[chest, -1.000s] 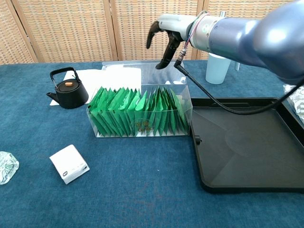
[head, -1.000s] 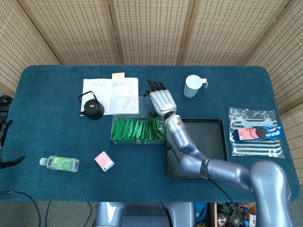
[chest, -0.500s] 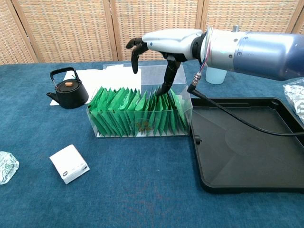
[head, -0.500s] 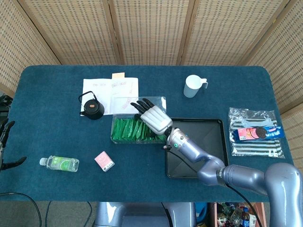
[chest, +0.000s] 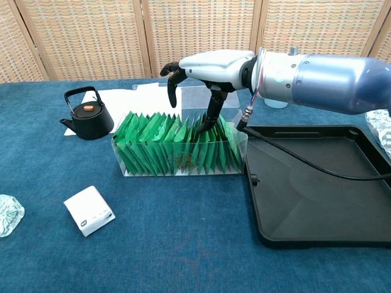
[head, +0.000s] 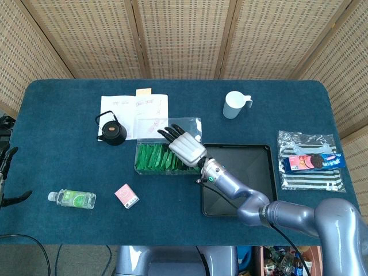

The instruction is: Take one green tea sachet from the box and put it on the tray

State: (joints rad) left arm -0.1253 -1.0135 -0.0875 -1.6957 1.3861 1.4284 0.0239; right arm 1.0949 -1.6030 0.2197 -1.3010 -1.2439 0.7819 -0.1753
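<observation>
Head view: the right hand (head: 185, 145), fingers spread, hovers over the clear plastic box (head: 167, 157) of green tea sachets (head: 155, 158), left of the black tray (head: 263, 170) at the table's centre. Chest view: its thumb dips among sachets, nothing pinched; the reaching step, I judge; next, pinching one

Both views are bright and evenly lit, with soft diffuse light and only faint shadows beneath things on the blue table (head: 69, 126). The black tray (chest: 317, 201) carries a pale sheen on its floor in the chest view. Focus is sharp throughout; the clear box (chest: 238, 143) walls show slight glare.
</observation>
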